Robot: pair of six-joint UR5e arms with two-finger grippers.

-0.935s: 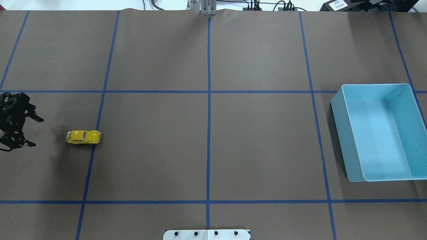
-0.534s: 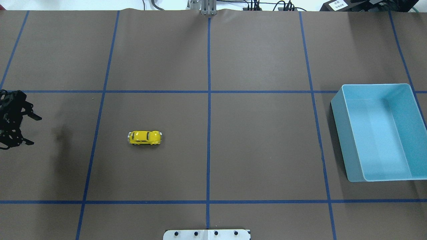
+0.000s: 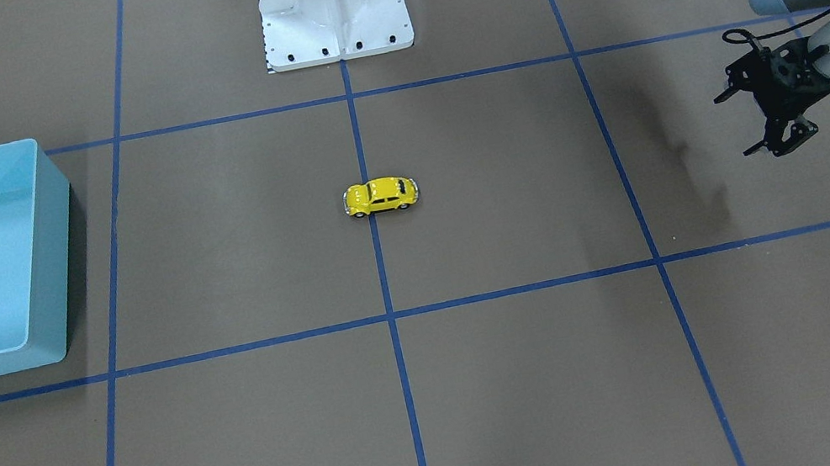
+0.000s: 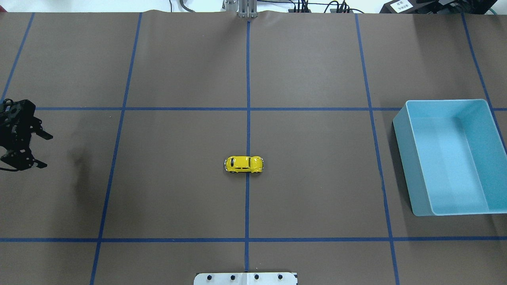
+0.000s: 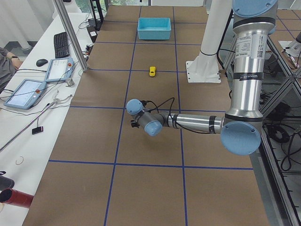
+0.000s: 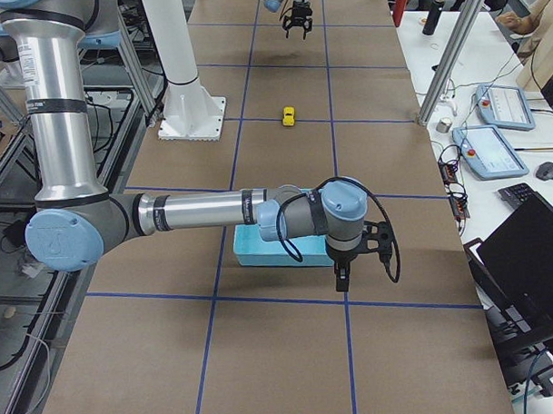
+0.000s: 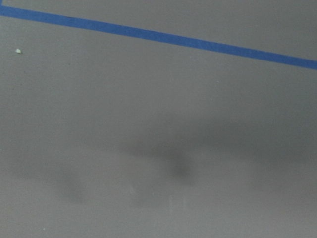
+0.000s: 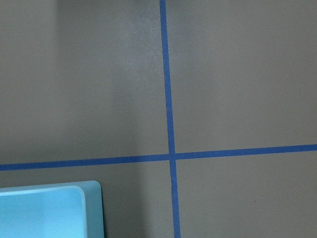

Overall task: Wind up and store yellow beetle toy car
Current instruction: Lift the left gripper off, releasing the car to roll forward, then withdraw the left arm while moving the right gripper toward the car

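The yellow beetle toy car [image 4: 243, 164] stands alone on its wheels on the table's centre tape line, also in the front view [image 3: 380, 195] and both side views [image 5: 152, 71] [image 6: 289, 116]. My left gripper [image 4: 45, 151] is open and empty at the table's far left, well away from the car; it also shows in the front view [image 3: 735, 125]. The light-blue bin [image 4: 408, 170] stands empty at the right. My right gripper [image 6: 341, 282] shows only in the exterior right view, hanging beside the bin [image 6: 260, 253]; it is open.
Blue tape lines grid the brown table. The white robot base [image 3: 331, 0] stands at the table's near-robot edge. The right wrist view shows a corner of the bin [image 8: 49, 210] and a tape crossing. Tablets and a keyboard lie on the operators' bench [image 5: 28, 92].
The car has rolled to the right on its own, from near the left gripper to the centre line. The left gripper stays open at the left edge, barely shifted.
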